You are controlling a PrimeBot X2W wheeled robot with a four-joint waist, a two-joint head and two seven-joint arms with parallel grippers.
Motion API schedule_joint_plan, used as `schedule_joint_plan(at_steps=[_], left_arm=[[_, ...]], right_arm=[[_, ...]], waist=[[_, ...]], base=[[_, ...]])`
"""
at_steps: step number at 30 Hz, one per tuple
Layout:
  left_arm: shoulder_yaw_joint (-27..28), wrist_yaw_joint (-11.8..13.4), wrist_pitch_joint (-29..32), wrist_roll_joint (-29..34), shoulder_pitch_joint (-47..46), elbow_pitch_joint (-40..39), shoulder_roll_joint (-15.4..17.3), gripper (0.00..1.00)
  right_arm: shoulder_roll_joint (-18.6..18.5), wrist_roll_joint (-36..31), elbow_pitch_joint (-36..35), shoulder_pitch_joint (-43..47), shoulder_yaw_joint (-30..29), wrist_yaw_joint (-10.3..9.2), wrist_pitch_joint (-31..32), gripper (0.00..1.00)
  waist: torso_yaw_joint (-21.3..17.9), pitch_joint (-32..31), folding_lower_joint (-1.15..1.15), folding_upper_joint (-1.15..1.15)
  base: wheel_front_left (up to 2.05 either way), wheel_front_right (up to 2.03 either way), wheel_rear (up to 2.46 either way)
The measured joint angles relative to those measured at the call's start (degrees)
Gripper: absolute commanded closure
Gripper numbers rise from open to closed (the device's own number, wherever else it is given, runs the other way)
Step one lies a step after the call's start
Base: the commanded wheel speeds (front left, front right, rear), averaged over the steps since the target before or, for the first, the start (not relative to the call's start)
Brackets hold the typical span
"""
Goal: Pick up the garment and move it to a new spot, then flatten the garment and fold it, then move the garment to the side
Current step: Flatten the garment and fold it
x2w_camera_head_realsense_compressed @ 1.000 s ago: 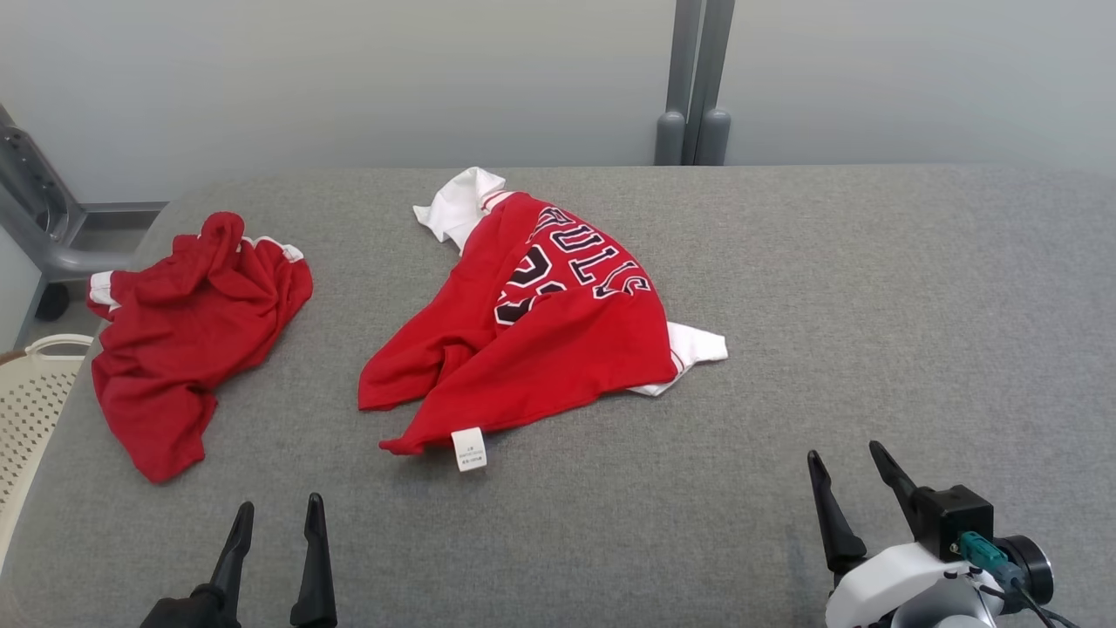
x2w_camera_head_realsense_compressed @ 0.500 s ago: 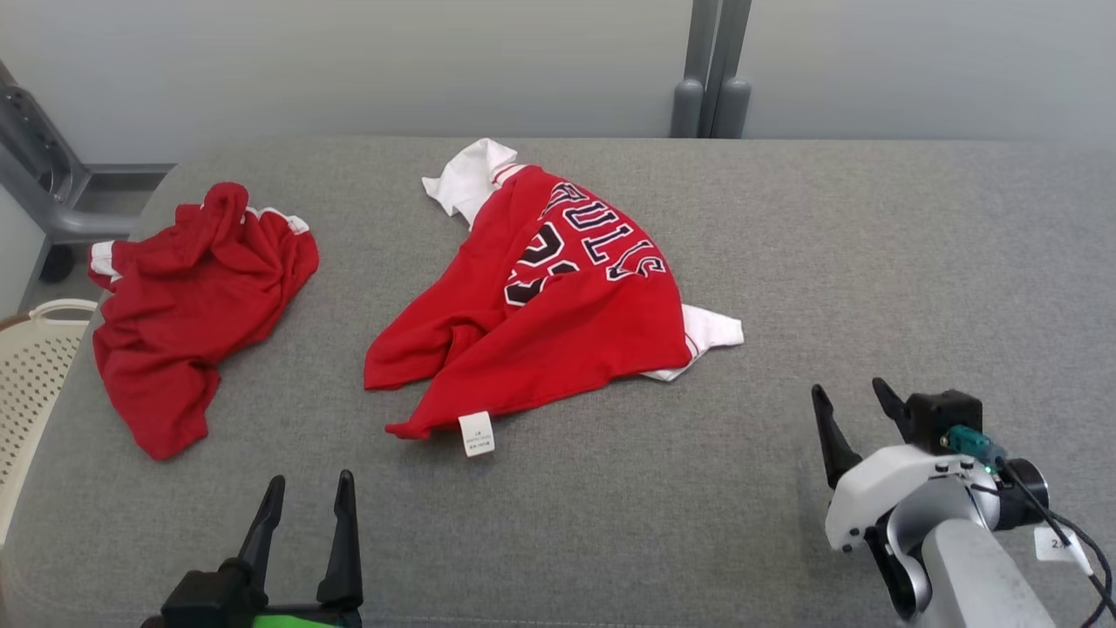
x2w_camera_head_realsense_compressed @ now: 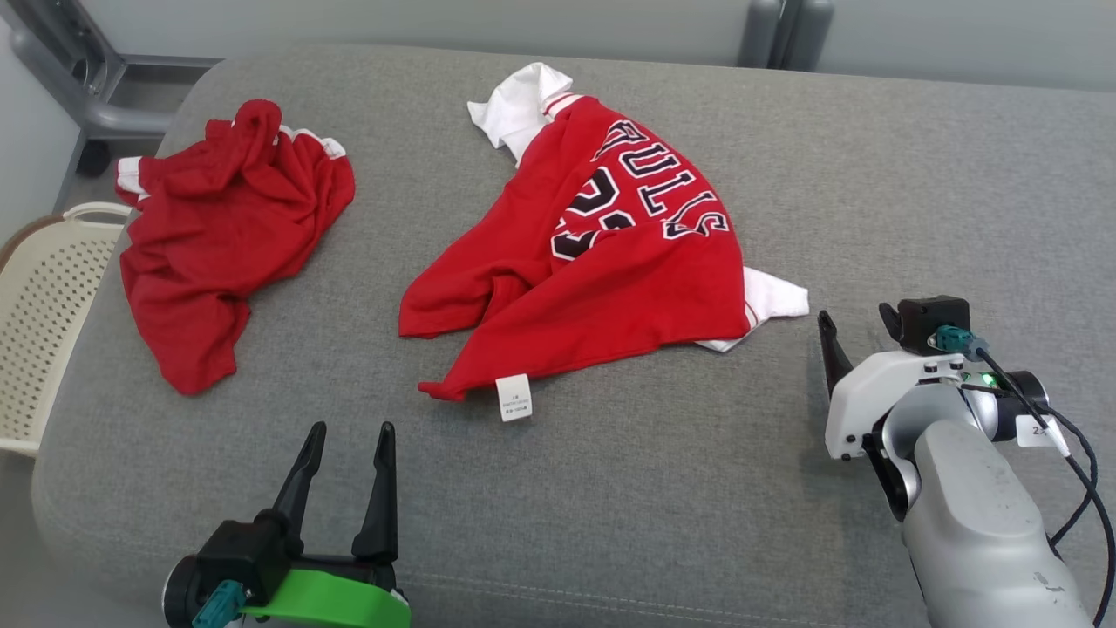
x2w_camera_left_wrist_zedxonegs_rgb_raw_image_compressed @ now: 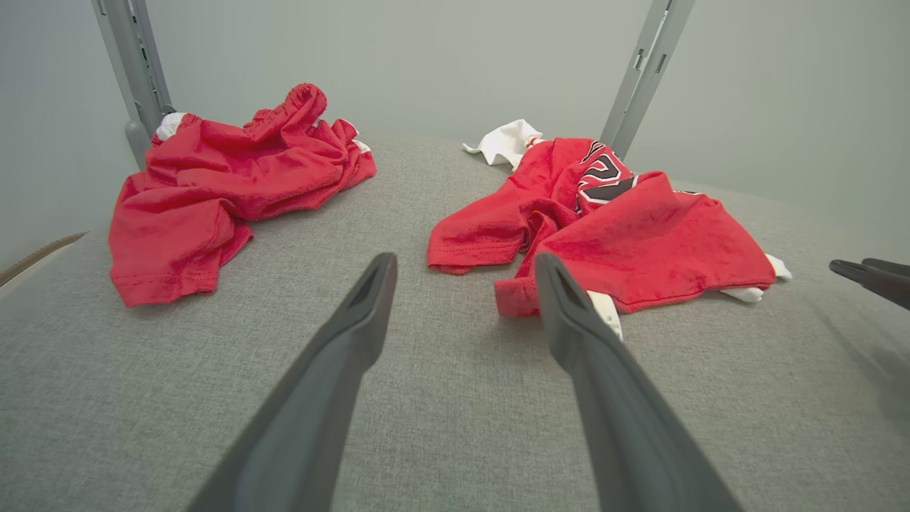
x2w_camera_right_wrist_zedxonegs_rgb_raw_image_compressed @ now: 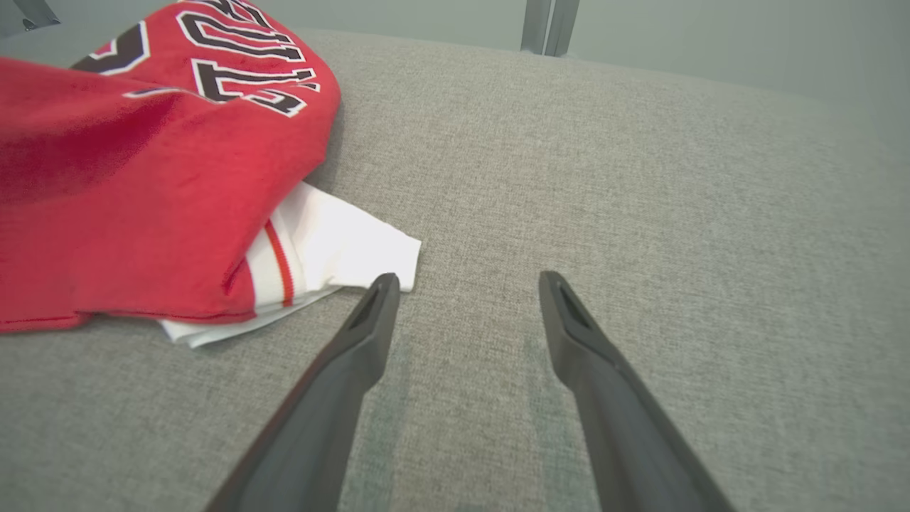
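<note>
Two red garments lie on the desk, which is covered in grey fabric. The lettered garment sits near the middle, loosely spread and partly doubled over itself, with black letters outlined in white facing up across its upper part. One white sleeve sticks out at its far end and another white sleeve, trimmed with a thin red stripe, pokes out from under its right edge. A small white care label hangs off the near hem onto the fabric surface. The second garment is crumpled in a heap towards the far left corner, well apart from the first. Beyond the desk's left edge stands a cream perforated basket. The left hand hovers over the near left part of the desk, its two dark fingers spread apart with nothing between them, pointing towards the near hem of the lettered garment. The right hand is at the right, fingers likewise parted and empty, one fingertip just beside the corner of the striped white sleeve; whether it touches the cloth cannot be told. Grey posts rise behind the far edge.
</note>
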Motion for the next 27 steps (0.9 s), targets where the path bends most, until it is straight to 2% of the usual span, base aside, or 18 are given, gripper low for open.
schedule_joint_plan(at_steps=[6,12,27], left_arm=[[-1.14,-0.02,0.0,-0.46,-1.26,0.24,0.0,0.0],[-1.74,0.07,0.0,-1.08,-2.08,0.14,0.0,0.0],[-2.47,0.8,0.0,-1.78,-2.87,0.8,0.0,0.0]], right_arm=[[-0.09,-4.46,6.2,-3.74,-2.52,0.0,0.93,0.0],[-0.16,-6.55,9.0,-6.15,-5.33,0.0,-0.91,0.0],[-0.01,-2.8,15.24,-12.15,-4.89,0.0,-6.23,0.0]], waist=[[2.46,2.35,0.0,0.0],[4.32,4.38,0.0,0.0],[5.89,4.58,0.0,0.0]], base=[[0.0,0.0,0.0],[0.0,0.0,0.0],[0.0,0.0,0.0]])
